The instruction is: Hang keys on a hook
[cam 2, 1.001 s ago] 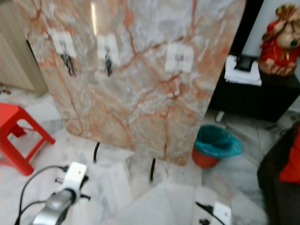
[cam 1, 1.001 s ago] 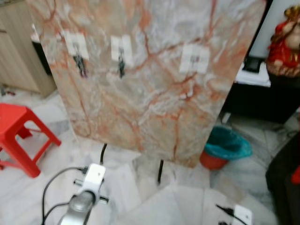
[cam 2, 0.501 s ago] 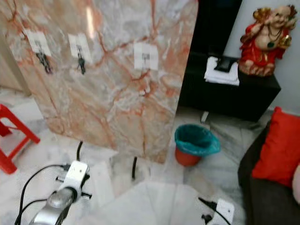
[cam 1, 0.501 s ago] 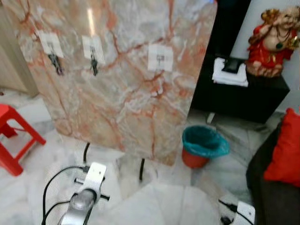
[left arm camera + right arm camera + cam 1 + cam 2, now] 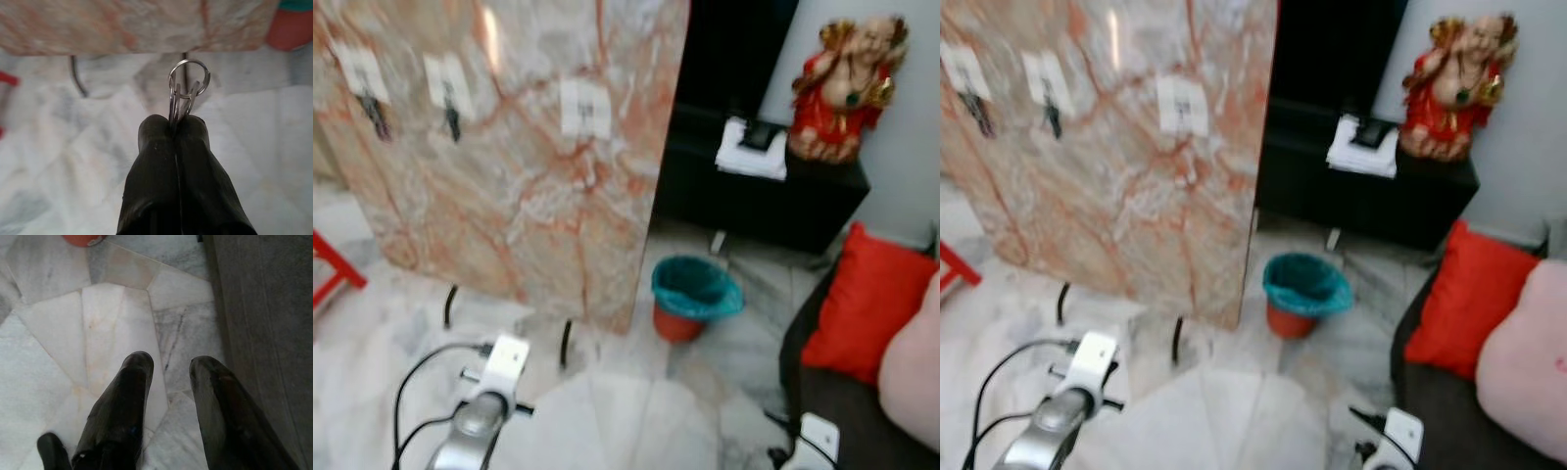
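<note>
Steel keys (image 5: pixel 187 90), light, stiff, bit slippery: left gripper (image 5: pixel 174 128) pinched tight on them just below ring, low over near floor. Ring was free, best part for hook (image 5: pixel 586 111) on marble board (image 5: pixel 524 196), far left. Right gripper (image 5: pixel 168 369) hung apart, empty.
</note>
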Robot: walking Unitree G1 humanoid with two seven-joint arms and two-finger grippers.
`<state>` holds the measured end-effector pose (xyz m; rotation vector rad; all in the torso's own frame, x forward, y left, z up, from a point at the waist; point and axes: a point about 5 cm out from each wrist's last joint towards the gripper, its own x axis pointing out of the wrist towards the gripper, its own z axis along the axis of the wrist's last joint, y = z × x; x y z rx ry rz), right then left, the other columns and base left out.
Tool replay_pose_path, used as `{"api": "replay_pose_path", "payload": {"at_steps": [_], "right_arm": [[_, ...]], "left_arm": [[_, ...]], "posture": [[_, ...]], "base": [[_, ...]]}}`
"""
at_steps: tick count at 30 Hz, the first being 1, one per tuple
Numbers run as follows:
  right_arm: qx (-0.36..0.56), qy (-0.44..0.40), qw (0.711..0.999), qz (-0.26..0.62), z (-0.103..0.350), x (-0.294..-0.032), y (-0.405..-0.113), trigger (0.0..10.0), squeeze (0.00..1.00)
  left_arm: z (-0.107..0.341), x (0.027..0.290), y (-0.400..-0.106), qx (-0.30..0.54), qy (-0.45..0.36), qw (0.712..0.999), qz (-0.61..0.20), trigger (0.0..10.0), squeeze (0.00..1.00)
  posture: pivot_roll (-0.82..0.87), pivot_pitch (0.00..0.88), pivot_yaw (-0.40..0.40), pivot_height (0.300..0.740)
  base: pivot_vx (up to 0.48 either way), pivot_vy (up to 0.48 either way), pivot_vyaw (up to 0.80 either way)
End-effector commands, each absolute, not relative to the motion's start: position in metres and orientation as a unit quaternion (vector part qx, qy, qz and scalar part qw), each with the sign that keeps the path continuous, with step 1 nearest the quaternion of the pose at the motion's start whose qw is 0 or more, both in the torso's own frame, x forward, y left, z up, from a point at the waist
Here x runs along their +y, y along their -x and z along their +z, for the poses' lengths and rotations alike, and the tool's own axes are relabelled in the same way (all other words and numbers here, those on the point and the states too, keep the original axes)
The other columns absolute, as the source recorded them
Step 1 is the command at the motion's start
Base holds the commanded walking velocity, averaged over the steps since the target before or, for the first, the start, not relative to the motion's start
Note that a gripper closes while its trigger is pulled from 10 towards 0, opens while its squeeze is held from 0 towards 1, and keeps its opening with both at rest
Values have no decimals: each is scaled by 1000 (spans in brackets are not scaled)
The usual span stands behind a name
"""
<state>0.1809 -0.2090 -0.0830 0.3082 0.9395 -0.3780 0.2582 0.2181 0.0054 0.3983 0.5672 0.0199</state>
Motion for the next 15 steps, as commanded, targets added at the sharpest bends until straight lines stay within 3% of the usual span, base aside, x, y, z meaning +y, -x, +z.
{"api": "replay_pose_path", "payload": {"at_steps": [1,5,7,15], "right_arm": [[446,-143,863,-189,-82,-215,-180,10000,0],[448,-139,863,-186,-82,-215,-181,10000,0],[450,-136,864,-183,-82,-214,-181,10000,0],[457,-127,861,-182,-83,-217,-179,10000,0]], "left_arm": [[13,212,-265,249,-198,948,13,10000,0],[26,210,-273,210,-176,961,32,10000,0],[42,205,-278,150,-169,974,33,10000,0],[76,199,-277,35,-181,981,62,10000,0]], "posture": [[85,0,-79,740],[82,0,-77,740],[76,0,-77,740],[74,0,-85,740]], "base": [[0,0,0],[0,0,0],[0,0,0],[0,0,0]]}}
